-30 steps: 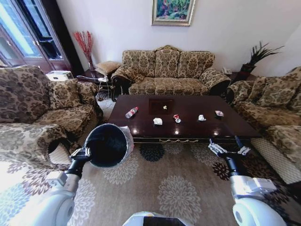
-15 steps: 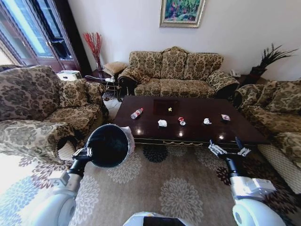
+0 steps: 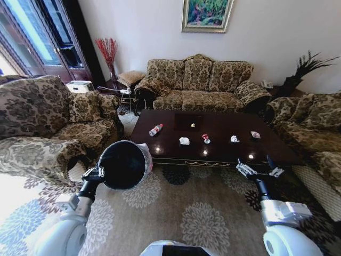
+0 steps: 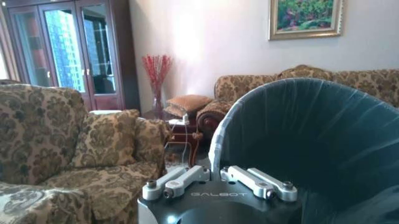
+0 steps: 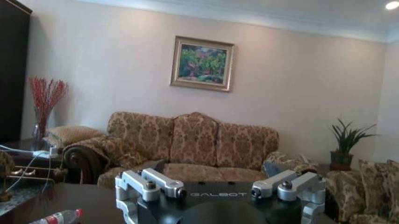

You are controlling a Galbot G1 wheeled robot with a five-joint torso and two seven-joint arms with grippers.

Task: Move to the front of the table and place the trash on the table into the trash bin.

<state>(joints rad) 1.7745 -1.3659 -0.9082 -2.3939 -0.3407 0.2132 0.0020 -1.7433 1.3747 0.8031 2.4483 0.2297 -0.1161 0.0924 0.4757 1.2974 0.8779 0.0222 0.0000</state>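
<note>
Head view, near to far from the desk's front edge. Left gripper is short of the desk's front-left corner, clamped on the rim of the trash bin; bin is carried tilted, mouth facing the camera, liner bunched at the rim. Right gripper hovers just before the desk's front-right edge, fingers spread, grasping nothing. Desk is ahead, robot not yet up against it. Trash sits mid-desk: bottle lying on its side toward the left end, tissue right of it, crushed red-and-silver can at centre, another tissue and a wrapper toward the right end, yellowish scrap on the centre inlay. Sofa stands behind the desk. Handling guess: bottle light, smooth, may roll on the gloss, so pinch across its body. Tissues soft, pinch from the top. Wrapper flat and slippery.
</note>
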